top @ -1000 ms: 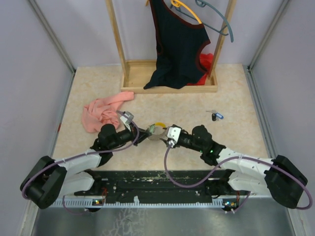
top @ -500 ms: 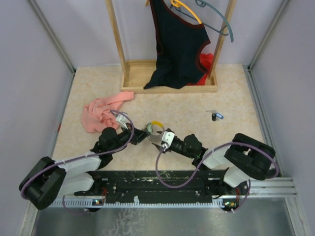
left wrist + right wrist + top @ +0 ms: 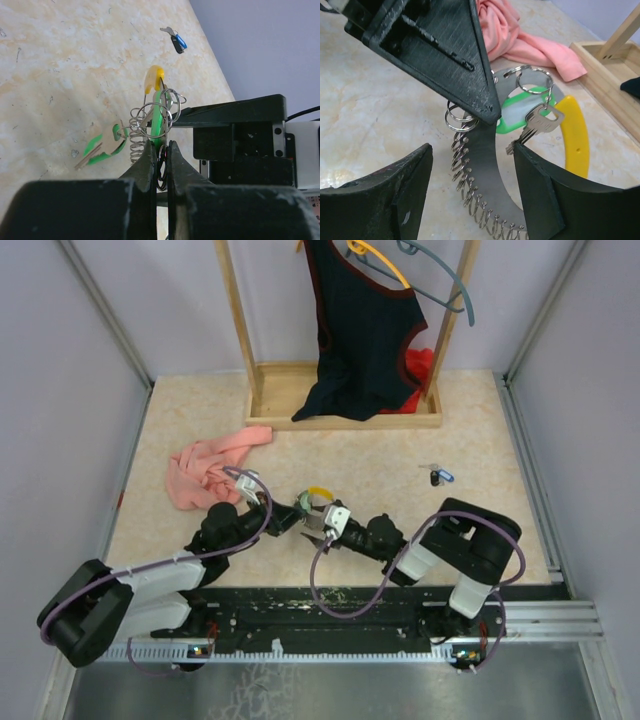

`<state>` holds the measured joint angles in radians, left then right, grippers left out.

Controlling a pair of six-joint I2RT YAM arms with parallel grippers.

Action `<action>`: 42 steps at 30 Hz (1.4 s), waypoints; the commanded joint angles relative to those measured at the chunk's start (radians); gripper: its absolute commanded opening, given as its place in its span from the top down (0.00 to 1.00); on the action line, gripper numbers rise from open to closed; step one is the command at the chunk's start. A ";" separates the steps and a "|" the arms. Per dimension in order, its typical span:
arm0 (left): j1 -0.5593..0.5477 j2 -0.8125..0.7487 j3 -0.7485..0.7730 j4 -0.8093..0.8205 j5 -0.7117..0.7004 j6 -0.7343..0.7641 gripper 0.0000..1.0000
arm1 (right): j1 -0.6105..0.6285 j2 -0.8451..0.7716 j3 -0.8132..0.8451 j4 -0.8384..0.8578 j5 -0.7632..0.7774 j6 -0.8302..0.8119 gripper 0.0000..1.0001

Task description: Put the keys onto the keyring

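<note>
— Keyring (image 3: 318, 494): where does it sit?

— At the front middle of the worktop (image 3: 400, 435), between the two sets of jaws. The left jaws are nearly shut and seem to be pinching its thin wire at the near end, though that wire is hard to make out in the left wrist view. From there its long axis runs straight away from those jaws to the yellow piece (image 3: 153, 80).

— And the right jaws?

— Spread wide and holding nothing. One finger is on each side of the grey stretch, just beside it.

— Which keys are on it?

— A green key (image 3: 102, 147) and a silver key (image 3: 540, 122) hang from small rings on it. The blue and black keys (image 3: 438, 476) lie loose on the worktop, well apart from it.

— Which way from the jaws?

— Off to the right and farther from the bases. The right arm (image 3: 460, 540) is nearer to them than the left arm (image 3: 170, 570), and its jaws are free, so I judge the fetching falls to it.
</note>
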<state>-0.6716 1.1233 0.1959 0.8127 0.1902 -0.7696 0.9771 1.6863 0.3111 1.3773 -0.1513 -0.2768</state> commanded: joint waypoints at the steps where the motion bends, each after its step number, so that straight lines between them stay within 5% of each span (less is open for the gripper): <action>1: -0.019 -0.021 0.003 0.057 -0.020 0.015 0.99 | 0.009 0.043 0.042 0.076 -0.026 0.025 0.34; 8: -0.058 -0.032 0.019 0.025 -0.047 0.043 0.99 | 0.009 0.122 0.034 0.174 0.002 0.017 0.39; 21: -0.079 -0.070 0.024 -0.024 -0.072 0.049 0.94 | -0.001 0.170 0.003 0.314 0.007 0.023 0.79; 30: -0.076 -0.205 0.023 -0.135 -0.141 0.134 0.61 | -0.024 0.151 -0.024 0.347 -0.089 0.039 0.99; 34: -0.073 -0.292 0.042 -0.235 -0.147 0.246 0.46 | -0.062 0.120 -0.040 0.347 -0.163 0.090 1.00; 42: -0.072 -0.385 0.017 -0.252 -0.029 0.588 0.36 | -0.110 0.037 -0.065 0.286 -0.280 0.121 1.00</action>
<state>-0.7448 0.7689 0.2199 0.5571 0.0895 -0.3893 0.8860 1.7973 0.2474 1.5558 -0.3355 -0.1944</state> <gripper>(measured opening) 0.629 0.337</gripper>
